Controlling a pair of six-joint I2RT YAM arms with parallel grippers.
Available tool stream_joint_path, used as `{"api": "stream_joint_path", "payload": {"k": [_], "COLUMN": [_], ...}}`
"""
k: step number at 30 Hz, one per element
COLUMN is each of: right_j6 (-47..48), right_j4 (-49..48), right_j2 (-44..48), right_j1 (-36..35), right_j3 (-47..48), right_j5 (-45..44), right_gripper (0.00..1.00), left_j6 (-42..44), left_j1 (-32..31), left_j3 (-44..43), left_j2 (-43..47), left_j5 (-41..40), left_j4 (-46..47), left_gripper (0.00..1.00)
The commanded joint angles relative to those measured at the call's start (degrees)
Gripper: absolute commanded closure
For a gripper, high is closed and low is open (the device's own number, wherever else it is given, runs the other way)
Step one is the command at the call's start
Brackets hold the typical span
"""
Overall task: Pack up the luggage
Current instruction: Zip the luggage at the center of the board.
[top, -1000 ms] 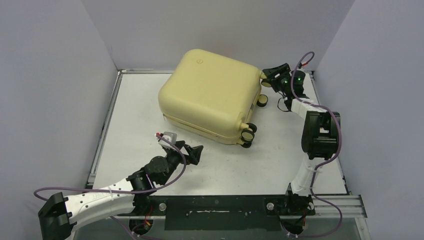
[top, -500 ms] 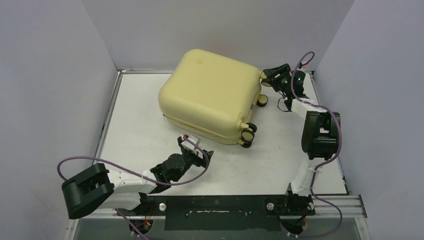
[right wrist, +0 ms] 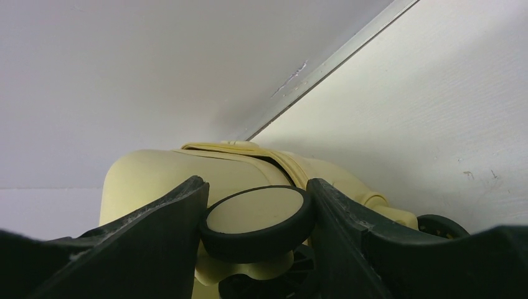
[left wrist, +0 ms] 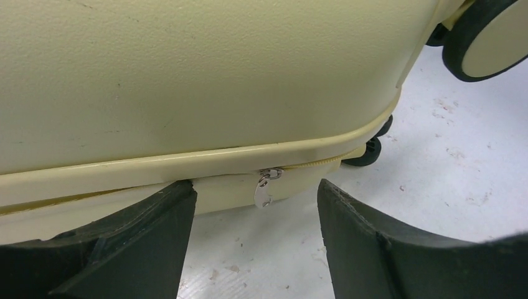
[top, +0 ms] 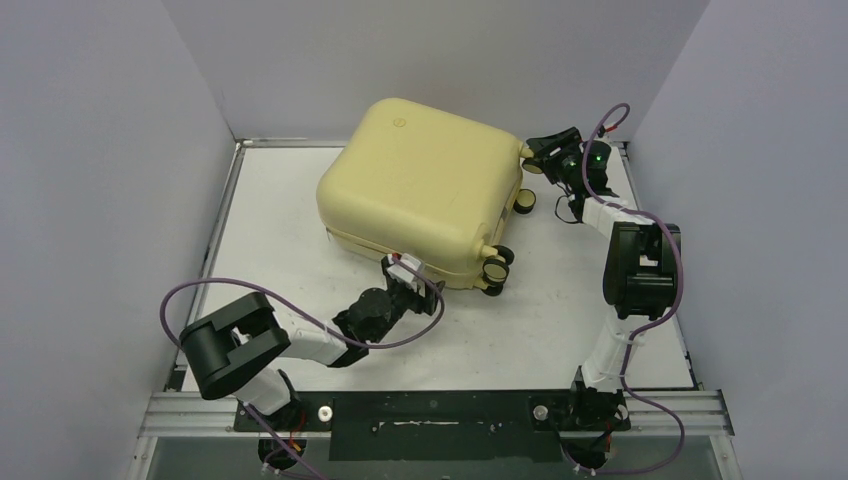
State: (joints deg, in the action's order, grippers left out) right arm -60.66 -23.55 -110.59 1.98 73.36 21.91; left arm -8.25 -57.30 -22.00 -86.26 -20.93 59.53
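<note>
While luggage (top: 420, 185) lay closed on counter (top: 280, 200), left hand (top: 405, 268), spread apart, flanked zipper pull (left wrist: 264, 190) at its 6 o'clock edge; right hand (top: 533, 158) pinched wheel (right wrist: 256, 219) at 2 o'clock.

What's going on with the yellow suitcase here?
The luggage lies flat on the table with its two halves together. The right arm's fingers are clamped on one wheel at the case's far right corner, apparently steadying it. The left arm's fingers stand open at the near edge, one on each side of the small metal zipper pull, and are not touching it yet.
</note>
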Motion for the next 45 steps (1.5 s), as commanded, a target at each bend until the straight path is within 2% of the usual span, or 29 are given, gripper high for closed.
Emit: {"api": "stream_joint_path", "payload": {"k": [1, 5, 17, 21, 29, 34, 36, 40, 43, 45], "right_j6": [-1.8, -2.0, -2.0, -1.8, -1.4, -0.9, -0.8, -0.8, -0.9, -0.9], "right_j4": [-4.6, -4.7, -4.7, -4.4, -4.4, -4.0, -3.8, -3.9, -3.9, -4.0], "right_j2": [0.2, 0.5, 1.4, 1.7, 2.0, 2.6, 2.7, 2.8, 2.7, 2.6], "right_j1": [-2.1, -2.1, -2.1, -2.1, -2.2, -2.2, -2.1, -2.2, -2.1, -2.1], "right_j3": [0.7, 0.6, -0.7, -0.7, -1.6, -1.8, -1.7, -1.7, -1.7, -1.6], "right_j5": [6.1, 6.4, 6.2, 6.2, 6.1, 6.0, 5.9, 5.8, 5.8, 5.8], "right_gripper": [1.0, 1.0, 1.0, 1.0, 1.0, 1.0, 1.0, 1.0, 1.0, 1.0], "left_j6": [-0.8, -1.6, -2.6, -2.6, -2.1, -2.6, -3.2, -5.2, -8.9, -12.3], "left_j1": [0.6, 0.7, 0.5, 0.4, -0.5, -1.0, -1.0, -0.8, -0.5, 0.4], "left_j3": [-3.7, -5.1, -5.5, -4.8, -3.7, -3.1, -2.1, -1.1, -1.2, -2.1], "left_j2": [-3.5, -5.2, -4.6, -4.1, -3.3, -1.6, -0.4, 2.1, 4.0, 4.6], "left_j5": [-0.2, -1.9, 1.2, 2.5, 6.2, 4.2, 3.6, 2.8, 2.3, 2.8], "left_j4": [5.7, 5.6, 5.8, 5.9, 6.8, 3.5, 2.6, 0.0, -2.5, -5.5], "left_gripper": [0.34, 0.43, 0.83, 1.0, 1.0, 1.0, 0.87, 0.4, 0.27, 0.25]}}
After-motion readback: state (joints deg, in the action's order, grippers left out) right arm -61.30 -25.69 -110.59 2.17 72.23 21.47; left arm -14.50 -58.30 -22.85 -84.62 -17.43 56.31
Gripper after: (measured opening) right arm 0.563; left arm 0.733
